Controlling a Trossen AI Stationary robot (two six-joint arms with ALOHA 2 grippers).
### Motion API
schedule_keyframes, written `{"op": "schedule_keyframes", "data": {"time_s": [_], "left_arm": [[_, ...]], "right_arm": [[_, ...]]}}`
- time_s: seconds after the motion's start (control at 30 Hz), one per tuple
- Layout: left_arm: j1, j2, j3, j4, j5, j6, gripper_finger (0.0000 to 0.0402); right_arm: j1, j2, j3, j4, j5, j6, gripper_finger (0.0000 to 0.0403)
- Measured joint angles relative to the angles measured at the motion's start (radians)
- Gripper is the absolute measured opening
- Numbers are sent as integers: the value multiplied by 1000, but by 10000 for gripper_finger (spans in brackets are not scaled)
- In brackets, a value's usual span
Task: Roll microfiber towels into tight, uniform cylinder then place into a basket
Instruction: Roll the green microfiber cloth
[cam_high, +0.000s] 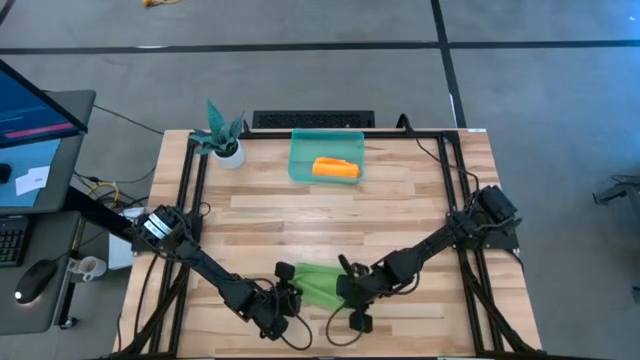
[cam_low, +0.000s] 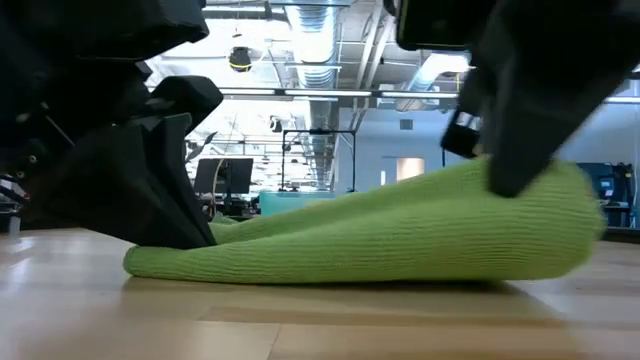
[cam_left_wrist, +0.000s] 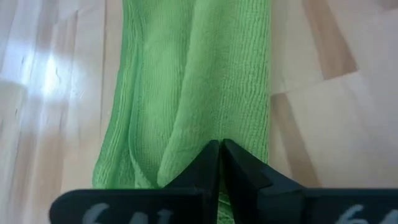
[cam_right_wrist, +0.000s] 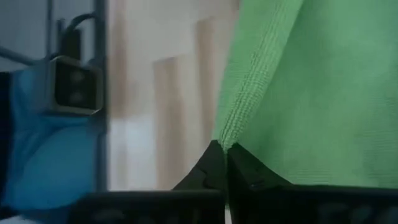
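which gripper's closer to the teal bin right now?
Left, marginally. Both are at the front edge on the lime green towel, far from the teal bin: right gripper pinches its right end, left gripper its left end, slightly farther back.

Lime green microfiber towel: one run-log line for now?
lime green microfiber towel on table | left hand shut on it | right hand shut on it

The lime green towel (cam_left_wrist: 186, 93) under me is soft cloth, a fine ribbed weave, matt and slightly fuzzy; its hem (cam_right_wrist: 239, 118) shows a raised stitched edge; my left gripper (cam_left_wrist: 221, 152) and right gripper (cam_right_wrist: 222, 152) have hard, dark, matt fingers; the table (cam_high: 400, 210) is pale wood in joined strips, smooth with a soft sheen; the basket (cam_high: 300, 165) is translucent teal plastic, holding the orange-yellow towel (cam_high: 335, 169), also cloth.
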Motion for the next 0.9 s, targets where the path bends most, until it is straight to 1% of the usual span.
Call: {"op": "schedule_keyframes", "data": {"time_s": [0.1, 0.27, 0.4, 0.6, 0.77, 0.9], "left_arm": [[1, -1, 0, -12, -1, -2, 15], [1, -2, 1, -32, -8, -31, 15], [2, -2, 2, -50, -10, -78, 15], [2, -3, 2, -62, -15, -137, 15], [-2, -4, 7, -69, -17, -142, 15], [-19, -5, 54, -107, -48, -125, 15]], "right_arm": [[-43, 0, 3, -20, 41, -4, 7], [-94, -1, -49, -70, 90, 108, 17], [-92, -1, -81, -54, 95, 162, 19], [-84, -1, -86, -48, 113, 169, 10], [-95, -1, -87, -44, 114, 186, 18], [-95, -1, -87, -50, 133, 186, 14]]}}
